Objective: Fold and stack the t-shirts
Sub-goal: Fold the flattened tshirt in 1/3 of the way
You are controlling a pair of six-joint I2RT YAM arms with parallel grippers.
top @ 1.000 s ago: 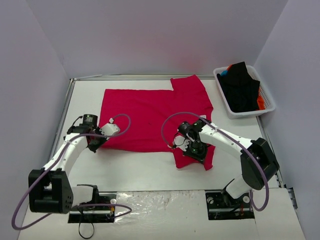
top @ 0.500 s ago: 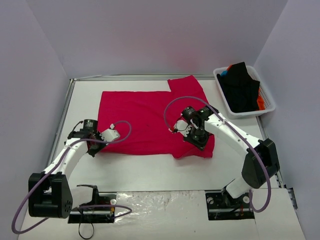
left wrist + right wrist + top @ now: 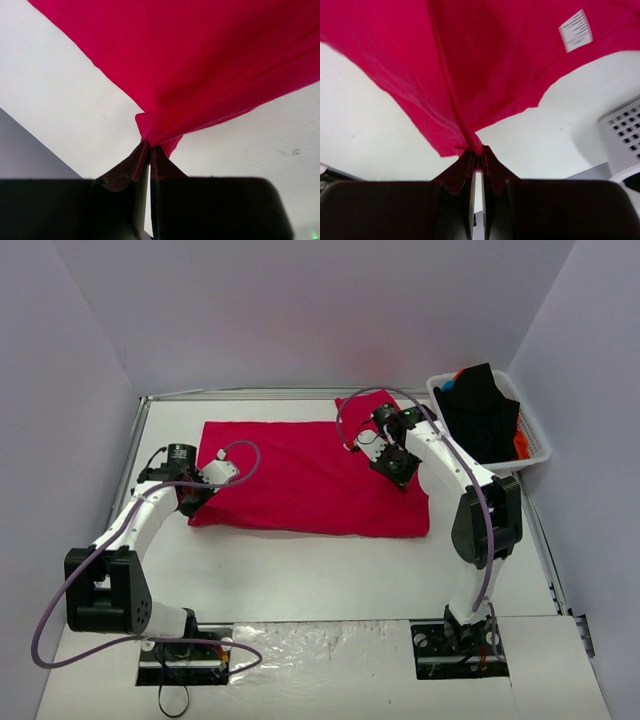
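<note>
Red t-shirt (image 3: 300, 480) is partly held up by both hands, roughly rectangular, across white counter (image 3: 300, 570). Left hand (image 3: 192, 505) at its left end. Right hand (image 3: 397, 468) over its far right part. White basket (image 3: 470, 468) far right: black t-shirt (image 3: 478, 418), orange cloth (image 3: 521, 445).

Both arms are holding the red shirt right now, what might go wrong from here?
The left gripper and right gripper each pinch only a small tuck of the red t-shirt, so it may slip free. The right gripper also sits close to the white basket and might bump it.
</note>
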